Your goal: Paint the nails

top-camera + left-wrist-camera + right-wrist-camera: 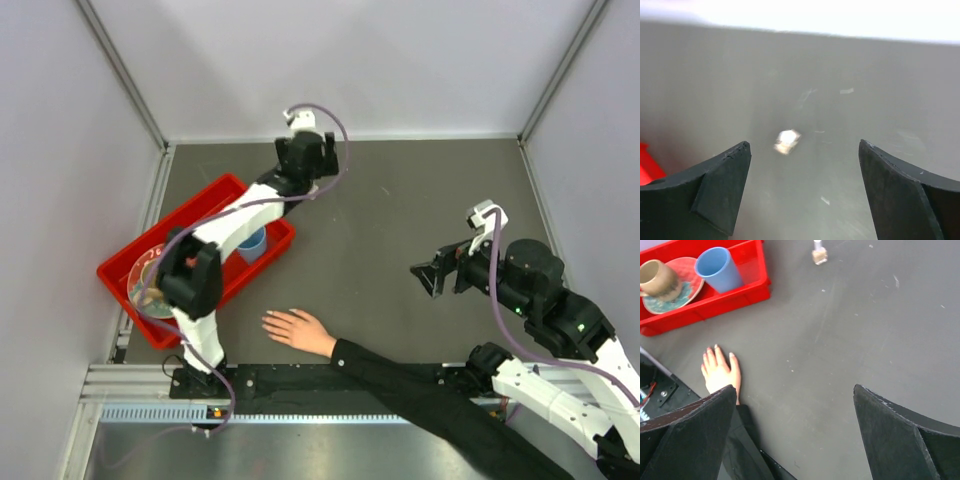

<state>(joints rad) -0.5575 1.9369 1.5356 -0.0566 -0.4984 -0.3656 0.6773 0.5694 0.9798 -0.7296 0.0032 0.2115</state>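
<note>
A: Polish bottle (786, 141) first? Left tool (803, 145) hangs spread right above it, the bottle slightly off-centre in the gap.
B: Yes. I'd centre it, drop straight, then squeeze gently so it doesn't tip.
A: And the nails (716, 346)?
B: Well apart from that tool, on the hand (720, 372) lying flat on the worktop (850, 330). They're nearer the right tool (795, 387), which is also spread and holding nothing.

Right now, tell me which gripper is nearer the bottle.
Left. The left gripper hangs open over the bottle; the right gripper is far off, toward the near right side.
</note>
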